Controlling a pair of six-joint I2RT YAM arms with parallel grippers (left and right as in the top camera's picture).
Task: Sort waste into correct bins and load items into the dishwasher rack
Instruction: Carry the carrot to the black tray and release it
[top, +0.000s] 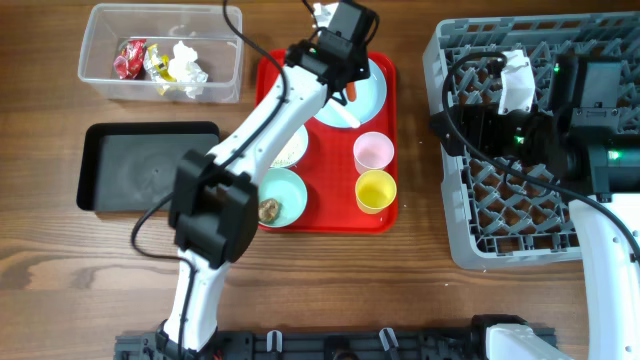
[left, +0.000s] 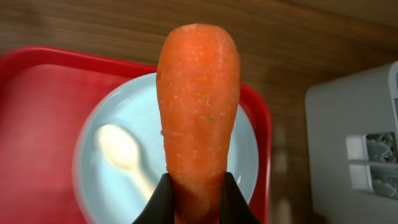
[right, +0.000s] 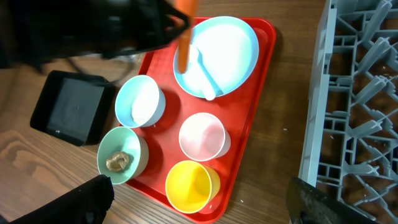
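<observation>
The orange carrot (left: 199, 99) is gripped at one end by the closed left gripper (left: 198, 186) and is held over the light blue plate (left: 249, 146), which lies with the white spoon (left: 121, 152) at the far end of the red serving tray (left: 43, 112). The right gripper (top: 512, 85) is held wide open and empty to the right of the tray, over the dishwasher rack (top: 500, 200).

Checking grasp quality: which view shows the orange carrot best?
Left wrist view. The tapered orange carrot fills the frame, its lower end pinched in the left gripper above the light blue round plate. Overhead shows only an orange sliver beside the gripper; right wrist shows a narrow orange strip over the plate.
</observation>
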